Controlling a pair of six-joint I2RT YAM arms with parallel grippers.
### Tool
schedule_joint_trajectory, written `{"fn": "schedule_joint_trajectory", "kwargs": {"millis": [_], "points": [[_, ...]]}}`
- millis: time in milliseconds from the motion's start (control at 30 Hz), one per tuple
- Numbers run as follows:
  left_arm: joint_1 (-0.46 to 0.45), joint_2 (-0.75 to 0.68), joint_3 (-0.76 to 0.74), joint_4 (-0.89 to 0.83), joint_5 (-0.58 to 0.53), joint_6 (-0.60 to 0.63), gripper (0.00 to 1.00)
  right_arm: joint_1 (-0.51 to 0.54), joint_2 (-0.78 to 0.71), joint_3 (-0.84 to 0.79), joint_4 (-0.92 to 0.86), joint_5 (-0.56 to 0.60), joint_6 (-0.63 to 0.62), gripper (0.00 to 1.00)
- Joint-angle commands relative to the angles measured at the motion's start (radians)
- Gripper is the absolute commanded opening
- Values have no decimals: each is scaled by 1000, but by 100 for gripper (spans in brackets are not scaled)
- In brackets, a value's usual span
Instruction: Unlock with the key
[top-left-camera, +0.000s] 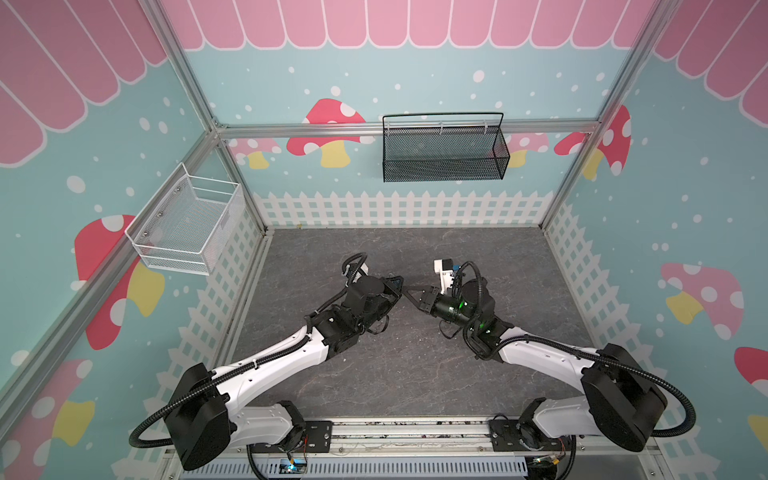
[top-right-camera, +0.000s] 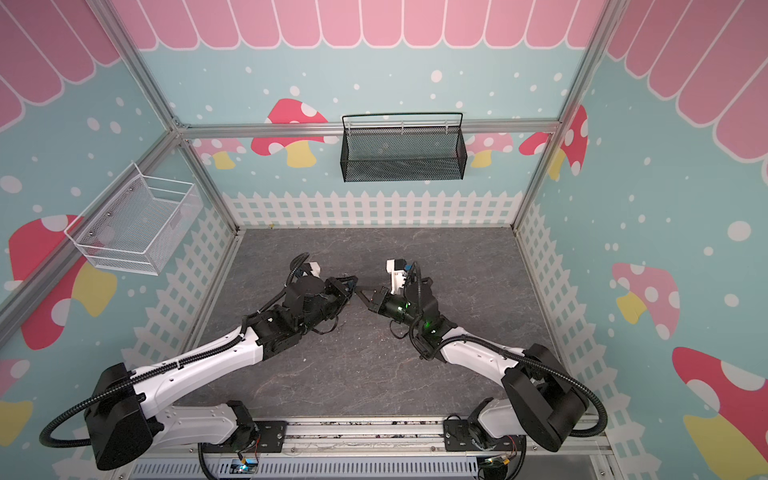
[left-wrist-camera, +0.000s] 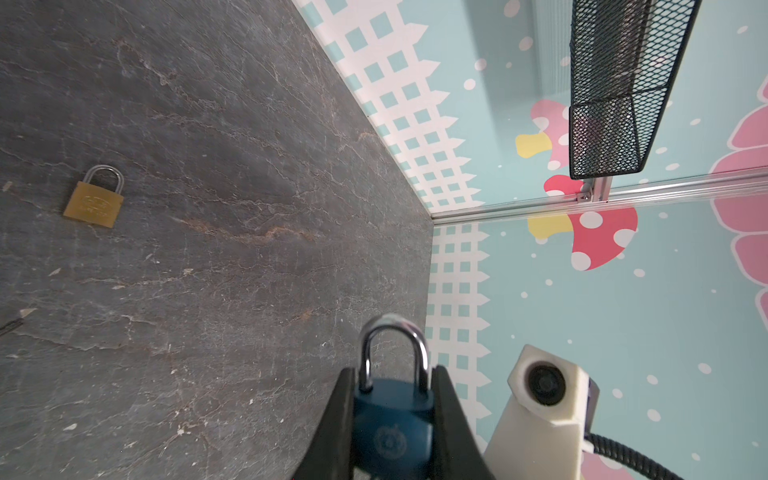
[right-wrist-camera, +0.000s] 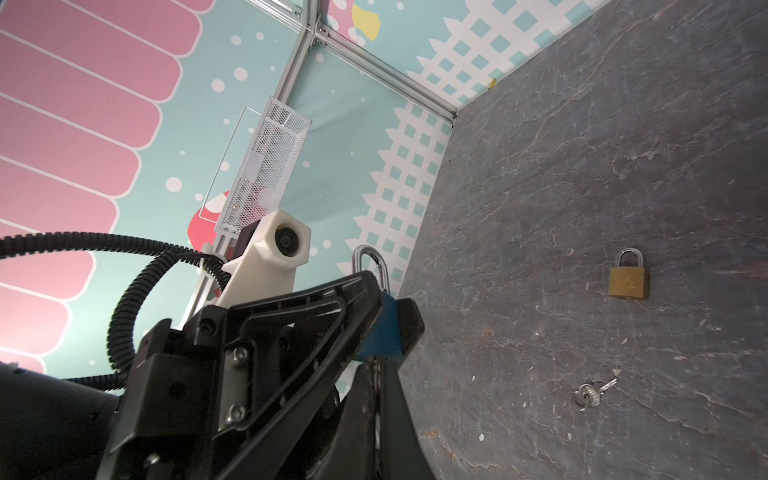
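My left gripper (left-wrist-camera: 392, 374) is shut on the blue-bodied padlock (left-wrist-camera: 390, 424) and holds it above the table with the steel shackle (left-wrist-camera: 392, 345) sticking out past the fingertips. In the right wrist view, my right gripper (right-wrist-camera: 376, 366) is shut, and a thin dark sliver of metal, the key (right-wrist-camera: 374, 370), is pinched between its tips. Those tips touch the underside of the blue padlock (right-wrist-camera: 384, 328). In both top views the left gripper (top-left-camera: 397, 284) and the right gripper (top-left-camera: 406, 289) meet tip to tip over the middle of the table.
A brass-coloured padlock (right-wrist-camera: 628, 280) lies flat on the grey table (right-wrist-camera: 623, 124), and a small silver key on a ring (right-wrist-camera: 594, 392) lies near it. A black mesh basket (top-left-camera: 444, 149) hangs on the back wall. A white mesh basket (top-left-camera: 187, 224) hangs on the left wall.
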Motion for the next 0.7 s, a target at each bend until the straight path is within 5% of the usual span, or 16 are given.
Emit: {"fn": "schedule_joint_trajectory", "kwargs": {"millis": [0, 67, 300, 500, 667], "points": [[-15, -5, 8, 68, 43, 19, 0, 24, -27, 15, -7, -61, -48, 0], [-11, 2, 17, 56, 34, 70, 0, 23, -52, 19, -80, -25, -103, 1], [23, -4, 34, -60, 40, 491, 0, 6, -203, 76, -449, 122, -411, 45], [20, -61, -100, 85, 33, 884, 0, -95, -252, 131, -640, 23, -582, 52], [0, -72, -219, 341, 144, 1187, 0, -99, -188, 293, -866, 6, -779, 58]]}}
